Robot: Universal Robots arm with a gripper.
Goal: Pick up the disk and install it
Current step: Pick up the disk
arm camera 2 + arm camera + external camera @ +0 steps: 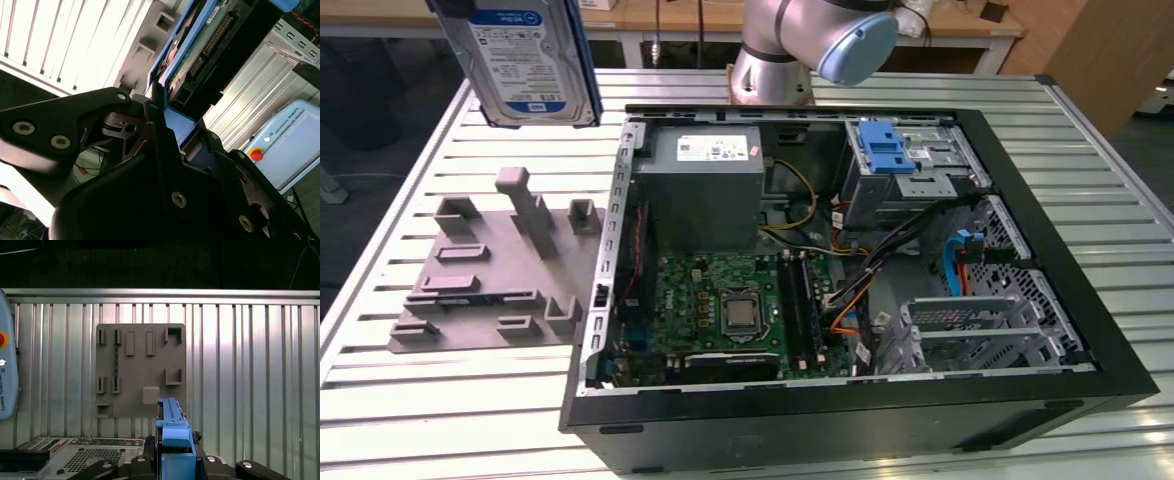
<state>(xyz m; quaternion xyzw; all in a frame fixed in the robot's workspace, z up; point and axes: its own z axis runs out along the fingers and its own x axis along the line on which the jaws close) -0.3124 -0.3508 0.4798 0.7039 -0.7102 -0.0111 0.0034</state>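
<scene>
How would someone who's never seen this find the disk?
Find the open black computer case on the slatted table. Above the grey plate beside it, the disk hangs upright in the air. Its white-and-blue label sets it apart from the plain blue bracket inside.

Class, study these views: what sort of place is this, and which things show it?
Probably a robotics lab for computer assembly: an open computer case on a slatted metal table, a grey fixture plate beside it, and a robot arm holding the disk.
</scene>
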